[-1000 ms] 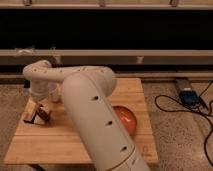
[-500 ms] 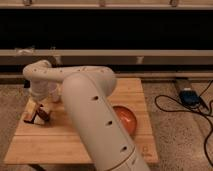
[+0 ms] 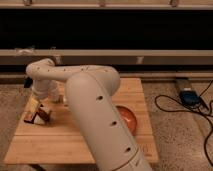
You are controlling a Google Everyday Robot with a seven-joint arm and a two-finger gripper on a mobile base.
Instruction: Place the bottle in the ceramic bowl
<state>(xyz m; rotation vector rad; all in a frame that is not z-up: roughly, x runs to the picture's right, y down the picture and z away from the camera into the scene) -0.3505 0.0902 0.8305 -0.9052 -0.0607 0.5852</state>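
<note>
Surface point(image 3: 60, 140): pale wooden top that carries everything. Its right half is partly hidden behind the arm, and its front left corner is bare wood.

Arm point(image 3: 95, 110): thick white links rise from the front edge, bend over the middle and reach out to the left edge. This puts the wrist above the cluster of small things there, which suits a pick from above.

Ceramic bowl point(image 3: 129, 120): glossy orange-brown, toward the right edge near the front, with its left part covered by the arm. It stands well apart from the left cluster, so the load would have to cross most of the surface. Nothing can be seen inside it.

Gripper point(image 3: 45, 99): hangs from the wrist at the left edge, just above the cluster and pointing down. Whether it is wide, narrow or closed on anything cannot be told from here.

Packets point(image 3: 40, 116): dark red-brown and white, lying at the left edge just in front of the gripper. They are close enough to be nudged during a grasp.

Bottle point(image 3: 32, 103): a small white shape just right of the gripper, mostly hidden behind the arm. I take this to be it. It looks to be resting on the wood, not in the bowl, so the pick seems to be the step in hand.
</note>
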